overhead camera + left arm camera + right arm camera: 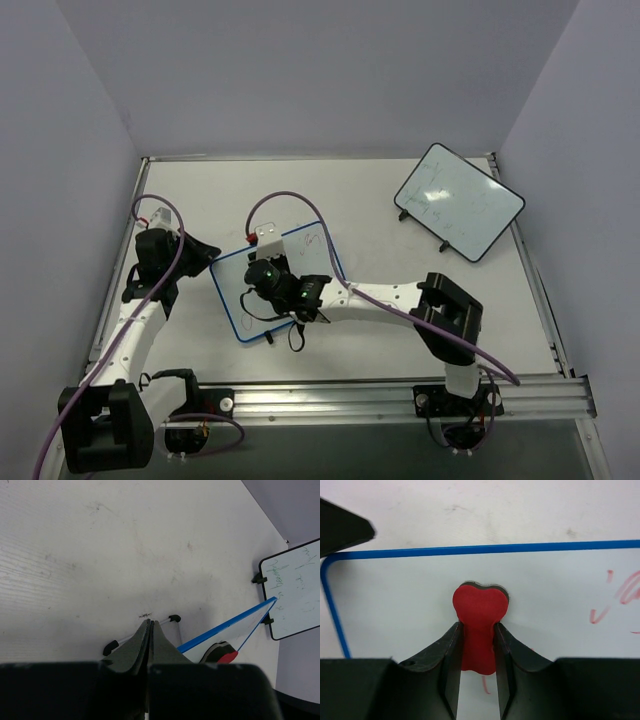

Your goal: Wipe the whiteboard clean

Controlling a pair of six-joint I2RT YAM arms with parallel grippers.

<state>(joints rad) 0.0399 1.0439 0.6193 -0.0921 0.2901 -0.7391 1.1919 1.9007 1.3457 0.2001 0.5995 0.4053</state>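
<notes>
The blue-rimmed whiteboard lies tilted at the table's middle. Red scribbles show on its right part, and one short red stroke shows below the eraser. My right gripper is over the board's left half, shut on a red eraser whose pad rests on the white surface near the blue rim. My left gripper is shut with nothing between its fingers. Its tips are at the board's left edge, just short of the black-tipped wire foot. The eraser also shows in the left wrist view.
A black-rimmed whiteboard with faint marks stands at the back right and also shows in the left wrist view. The small white bracket over the blue board's far edge is part of my right wrist. Grey walls enclose the table on three sides.
</notes>
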